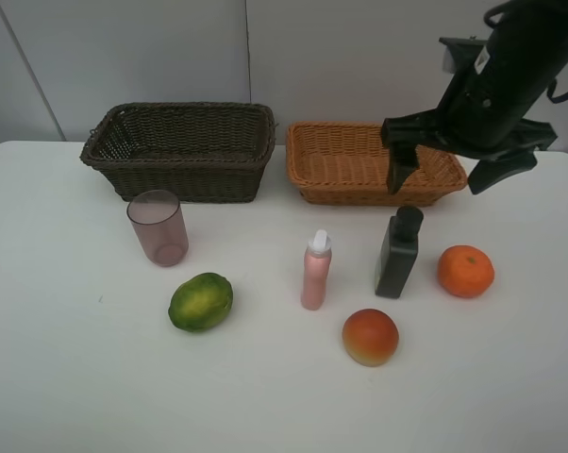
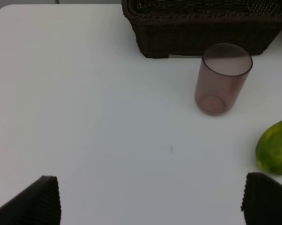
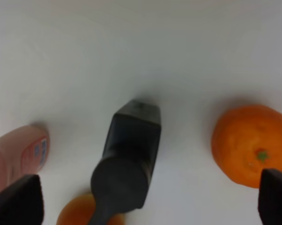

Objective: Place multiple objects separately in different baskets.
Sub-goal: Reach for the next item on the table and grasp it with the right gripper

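The dark brown basket [image 1: 185,176] and the light tan basket [image 1: 352,195] stand side by side at the back. In front of them are a pink cup [image 1: 158,227], a green fruit [image 1: 201,301], a pink bottle [image 1: 315,271], a dark bottle [image 1: 398,252], an orange [image 1: 465,271] and a red-orange fruit [image 1: 370,336]. My right gripper [image 1: 446,175] hangs open, high over the dark bottle [image 3: 131,154] and the orange [image 3: 251,143], holding nothing. The left gripper [image 2: 150,206] is open over bare table, short of the cup [image 2: 223,77] and the green fruit [image 2: 274,147]. It is out of the exterior view.
Everything rests on a white table [image 1: 76,359] with a pale wall right behind the baskets. Both baskets look empty. The dark basket's wall [image 2: 202,37] stands just behind the cup. Bare tabletop lies at the left and along the front.
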